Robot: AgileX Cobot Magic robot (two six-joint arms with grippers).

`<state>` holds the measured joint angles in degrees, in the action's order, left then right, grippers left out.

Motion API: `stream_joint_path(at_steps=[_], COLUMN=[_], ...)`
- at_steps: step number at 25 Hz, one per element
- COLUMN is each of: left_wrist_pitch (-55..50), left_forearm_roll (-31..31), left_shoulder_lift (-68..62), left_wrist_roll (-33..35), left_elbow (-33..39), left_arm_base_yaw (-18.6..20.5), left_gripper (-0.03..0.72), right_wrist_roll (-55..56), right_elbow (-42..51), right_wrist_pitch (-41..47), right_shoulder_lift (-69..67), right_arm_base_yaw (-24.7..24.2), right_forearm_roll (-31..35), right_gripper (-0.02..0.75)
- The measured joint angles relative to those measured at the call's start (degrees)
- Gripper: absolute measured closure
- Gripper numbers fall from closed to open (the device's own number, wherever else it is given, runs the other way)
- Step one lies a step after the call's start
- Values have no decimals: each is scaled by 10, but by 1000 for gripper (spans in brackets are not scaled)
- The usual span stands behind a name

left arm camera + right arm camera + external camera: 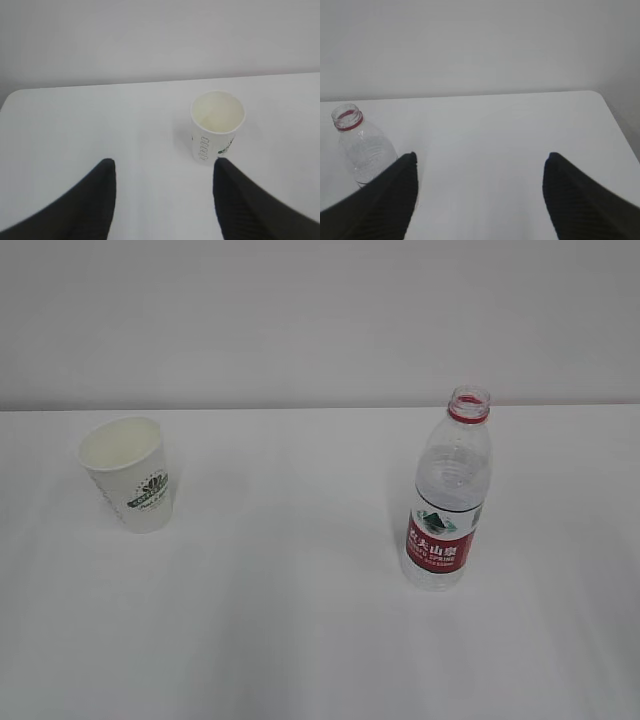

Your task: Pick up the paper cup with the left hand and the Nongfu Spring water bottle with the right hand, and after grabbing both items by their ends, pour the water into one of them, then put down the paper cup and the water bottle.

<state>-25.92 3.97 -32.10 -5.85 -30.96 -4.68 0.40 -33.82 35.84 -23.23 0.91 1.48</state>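
Note:
The white paper cup (128,475) with a green-and-black logo stands upright at the left of the white table (300,640). The uncapped Nongfu Spring water bottle (446,505), clear with a red label and neck ring, stands at the right. Neither arm shows in the exterior view. In the left wrist view the cup (216,125) is ahead and right of my open left gripper (164,167), apart from it, and looks empty inside. In the right wrist view the bottle (362,147) stands far left, partly behind the left finger of my open right gripper (479,160). Water in the bottle is too faint to make out.
A plain pale wall (320,320) runs behind the table. The table's rounded left corner (15,96) shows in the left wrist view and its right corner (600,97) in the right wrist view.

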Motion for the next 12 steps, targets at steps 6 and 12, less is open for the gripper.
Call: stream_joint_path(at_steps=[6,12], left_wrist_pitch=[60,142], left_forearm_roll=[0,0], left_shoulder_lift=[-43,-74], left_wrist_roll=[0,0], left_elbow=[0,0], left_arm_base_yaw=[0,0], left_gripper=[238,238], right_wrist_roll=[0,0], right_elbow=[0,0], right_wrist_pitch=[-72,-131], right_shoulder_lift=[-50,-100], right_arm_base_yaw=[0,0], right_forearm_roll=[3,5], right_gripper=[150,151])
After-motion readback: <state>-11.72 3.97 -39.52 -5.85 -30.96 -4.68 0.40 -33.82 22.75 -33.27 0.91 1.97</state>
